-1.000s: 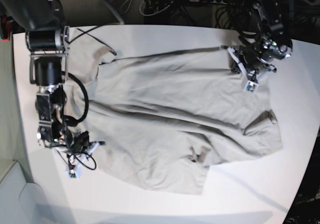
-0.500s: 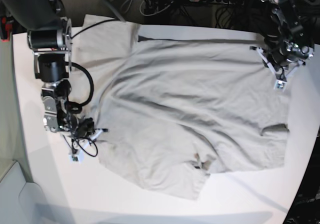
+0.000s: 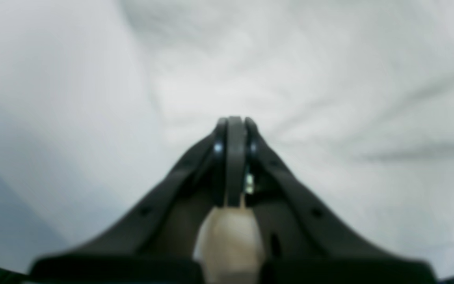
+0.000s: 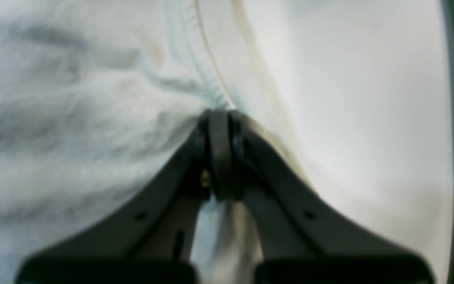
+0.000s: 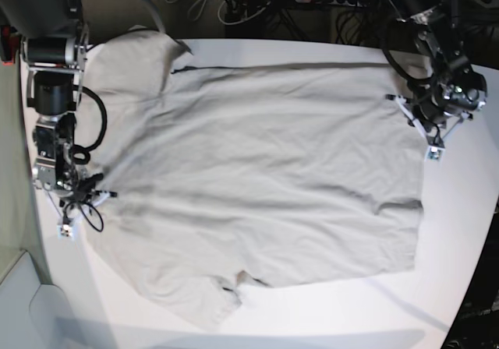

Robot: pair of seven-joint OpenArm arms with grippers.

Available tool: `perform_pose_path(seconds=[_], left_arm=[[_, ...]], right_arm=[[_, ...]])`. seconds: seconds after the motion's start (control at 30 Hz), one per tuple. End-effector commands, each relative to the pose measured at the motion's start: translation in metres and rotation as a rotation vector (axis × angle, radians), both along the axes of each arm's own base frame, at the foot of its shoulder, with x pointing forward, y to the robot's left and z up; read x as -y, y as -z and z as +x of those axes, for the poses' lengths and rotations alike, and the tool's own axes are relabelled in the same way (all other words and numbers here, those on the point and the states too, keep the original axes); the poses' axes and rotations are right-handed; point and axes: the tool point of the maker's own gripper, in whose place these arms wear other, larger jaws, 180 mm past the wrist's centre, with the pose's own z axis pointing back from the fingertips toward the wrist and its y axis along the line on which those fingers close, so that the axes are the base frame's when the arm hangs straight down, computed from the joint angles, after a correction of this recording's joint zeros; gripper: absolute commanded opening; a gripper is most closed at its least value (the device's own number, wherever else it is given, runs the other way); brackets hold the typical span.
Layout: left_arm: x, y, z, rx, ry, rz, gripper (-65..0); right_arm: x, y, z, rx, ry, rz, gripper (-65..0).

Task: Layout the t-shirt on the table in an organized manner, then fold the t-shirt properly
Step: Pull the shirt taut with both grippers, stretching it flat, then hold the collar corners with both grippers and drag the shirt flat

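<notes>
At the base view's left edge, the right gripper point(image 5: 69, 223) is closed on the hem of the t-shirt point(image 5: 265, 178), pinning it just above the table point(image 5: 468, 232); the right wrist view shows cloth bunched between the shut jaws at the stitched edge. Across the middle, the t-shirt lies spread nearly flat over the table, with shallow wrinkles and one sleeve near the lower edge. At the right side, the left gripper point(image 5: 430, 145) is closed on the opposite edge of the t-shirt, a fold of fabric wedged behind its tips in the left wrist view.
</notes>
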Motion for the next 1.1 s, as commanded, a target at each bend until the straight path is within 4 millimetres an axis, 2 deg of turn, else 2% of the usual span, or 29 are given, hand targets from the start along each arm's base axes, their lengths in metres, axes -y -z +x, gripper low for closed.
perform_pose_path(seconds=[0.0,0.03,0.1,0.13,0.23,0.3,0.37,0.47,0.53,0.6,0.77,0.83,0.93,1.07], left_arm=[[-0.005,-0.015,0.014,0.055,-0.003,0.012,-64.9],[-0.006,-0.019,0.019,0.069,-0.003,0.015,-64.9],[-0.006,-0.027,0.025,0.096,-0.004,0.016,-64.9],[-0.007,-0.035,0.028,0.114,-0.004,0.028,-64.9],[-0.013,-0.064,0.03,0.148,-0.005,0.096,-64.9],[-0.015,-0.083,0.03,0.179,-0.002,0.14,-64.9],[-0.017,-0.092,0.022,0.185,-0.003,0.176,-64.6],[-0.018,-0.092,0.012,0.173,-0.001,0.201,-64.4],[-0.019,-0.087,0.003,0.154,0.001,0.203,-62.1],[-0.019,-0.081,-0.005,0.13,0.003,0.205,-54.5],[-0.017,-0.073,-0.031,0.084,0.017,0.217,-20.9],[-0.014,-0.069,-0.044,0.062,0.024,0.222,-12.8],[-0.015,-0.059,-0.063,0.009,0.035,0.226,-7.1],[-0.011,-0.052,-0.073,0.026,0.061,0.215,-4.5]], right_arm=[[0.002,0.014,-0.016,-0.104,0.011,-0.009,-65.0],[0.001,0.013,-0.015,-0.099,0.01,-0.006,-65.0],[-0.001,-0.002,-0.005,-0.05,-0.003,-0.019,-65.0],[-0.002,-0.016,0.002,-0.012,-0.013,-0.029,-65.0],[-0.001,-0.058,0.006,0.116,-0.03,-0.068,-65.0],[-0.001,-0.091,0.0,0.22,-0.034,-0.099,-64.6],[-0.008,-0.118,-0.009,0.298,-0.061,-0.131,-64.4],[-0.021,-0.137,-0.029,0.335,-0.097,-0.156,-59.9],[-0.033,-0.139,-0.042,0.343,-0.115,-0.152,-55.4],[-0.042,-0.138,-0.054,0.343,-0.134,-0.15,-51.2],[-0.073,-0.132,-0.091,0.318,-0.267,-0.148,-41.9],[-0.081,-0.13,-0.108,0.3,-0.319,-0.152,-39.0],[-0.087,-0.123,-0.13,0.273,-0.324,-0.133,-35.3],[-0.089,-0.103,-0.156,0.209,-0.297,-0.099,-30.8]])
